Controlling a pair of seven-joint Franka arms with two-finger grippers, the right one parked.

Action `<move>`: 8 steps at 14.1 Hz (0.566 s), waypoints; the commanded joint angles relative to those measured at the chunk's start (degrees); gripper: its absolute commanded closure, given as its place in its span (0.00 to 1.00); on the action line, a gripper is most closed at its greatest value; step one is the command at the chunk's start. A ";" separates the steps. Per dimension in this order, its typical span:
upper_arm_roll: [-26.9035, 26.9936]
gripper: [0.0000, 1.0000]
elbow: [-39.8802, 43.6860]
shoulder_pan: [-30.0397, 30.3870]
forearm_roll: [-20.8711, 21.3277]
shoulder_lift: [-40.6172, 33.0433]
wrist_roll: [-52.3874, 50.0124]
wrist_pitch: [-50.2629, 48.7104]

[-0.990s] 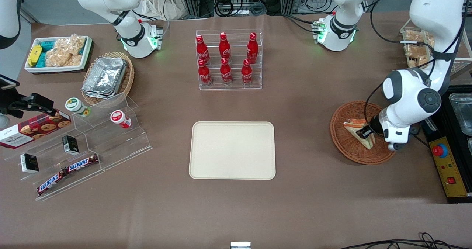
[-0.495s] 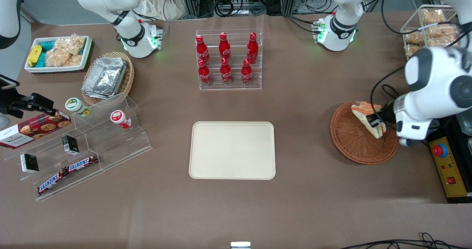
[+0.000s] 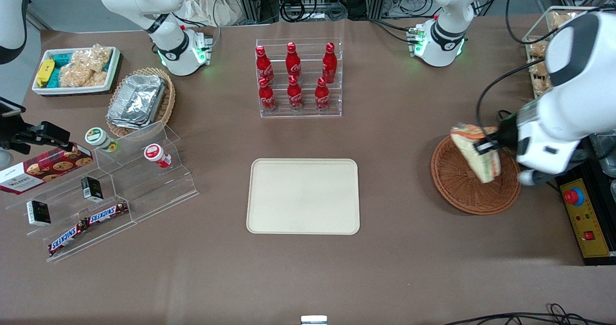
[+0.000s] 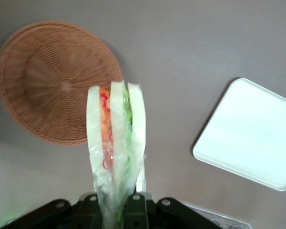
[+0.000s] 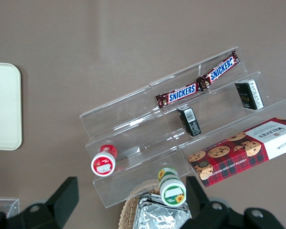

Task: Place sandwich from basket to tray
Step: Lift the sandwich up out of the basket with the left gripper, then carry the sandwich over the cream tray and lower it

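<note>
- End effector [image 3: 487, 147] up above the basket [image 3: 464, 190], clamped on the sandwich [image 3: 474, 154] and holding it clear of the weave.
- Sandwich hanging tilted in the front view, orange edge uppermost, pale point dipping toward the basket floor without touching.
- From the wrist camera: sandwich [image 4: 116, 143] standing on end between the black fingers [image 4: 136, 210], three white bread slices with orange-red and green filling, clear wrap bunched at the grip.
- Basket [image 4: 55, 81] seen bare in the wrist view, nothing lying in it, apart from the sandwich.
- Tray [image 3: 303, 196] flat on the brown tabletop [image 3: 394, 267], well apart from the basket, toward the parked arm's end from it; nothing on it.
- In the wrist view, tray [image 4: 250, 136] at roughly four o'clock from the basket, a strip of bare tabletop between them.
- Rack of red bottles [image 3: 296, 77] at twelve o'clock from the tray, farther from the front camera.
- Clear stepped stand [image 3: 110, 190] with Snickers bars [image 3: 89, 225] toward the parked arm's end of the tabletop.
</note>
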 commanded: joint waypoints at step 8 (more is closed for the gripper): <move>1.14 1.00 -0.81 -23.89 19.71 20.58 -5.32 21.44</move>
